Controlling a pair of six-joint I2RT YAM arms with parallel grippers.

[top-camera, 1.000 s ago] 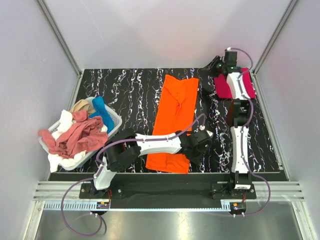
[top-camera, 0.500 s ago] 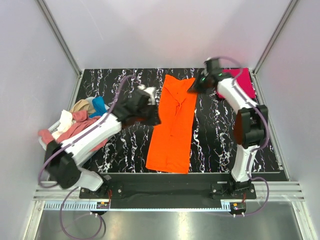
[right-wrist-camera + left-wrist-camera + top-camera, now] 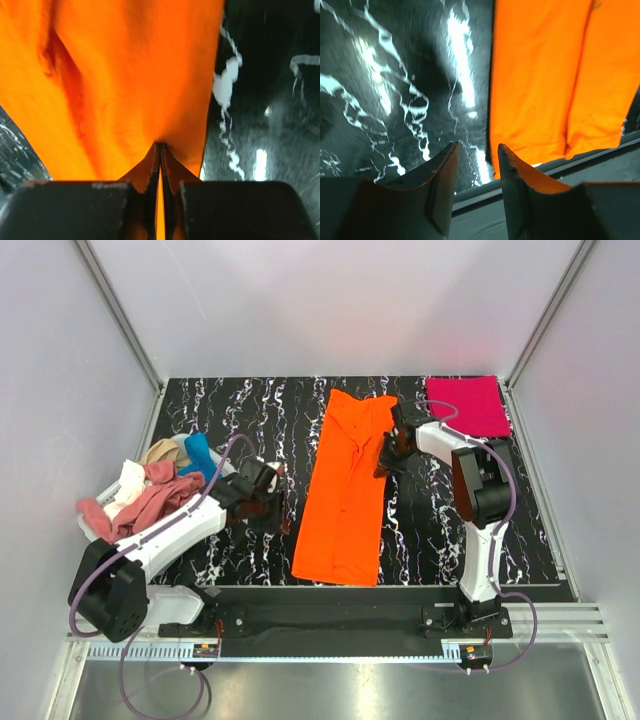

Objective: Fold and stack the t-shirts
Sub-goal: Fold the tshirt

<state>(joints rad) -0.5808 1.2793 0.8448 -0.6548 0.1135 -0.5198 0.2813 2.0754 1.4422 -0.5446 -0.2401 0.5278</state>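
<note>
The bright orange t-shirt [image 3: 345, 490] lies as a long lengthwise-folded strip in the middle of the table. My right gripper [image 3: 386, 454] is at its right edge, toward the far end. In the right wrist view the gripper [image 3: 160, 146] is shut, its tips pinching the orange cloth [image 3: 125, 75]. My left gripper [image 3: 268, 502] hovers left of the strip. In the left wrist view it [image 3: 476, 152] is open and empty, with the orange shirt [image 3: 555, 75] to its right. The crimson-pink t-shirt [image 3: 466, 405] lies folded at the back right corner.
A white basket [image 3: 222, 466] at the left holds a heap of rose-red, white, tan and blue shirts [image 3: 150, 498]. The black marbled table [image 3: 250, 410] ends at a metal rail near the arm bases. Grey walls enclose three sides.
My right gripper has moved from the pink shirt at the back right to the orange shirt's right edge. My left gripper has swung across the shirt and now sits left of it.
</note>
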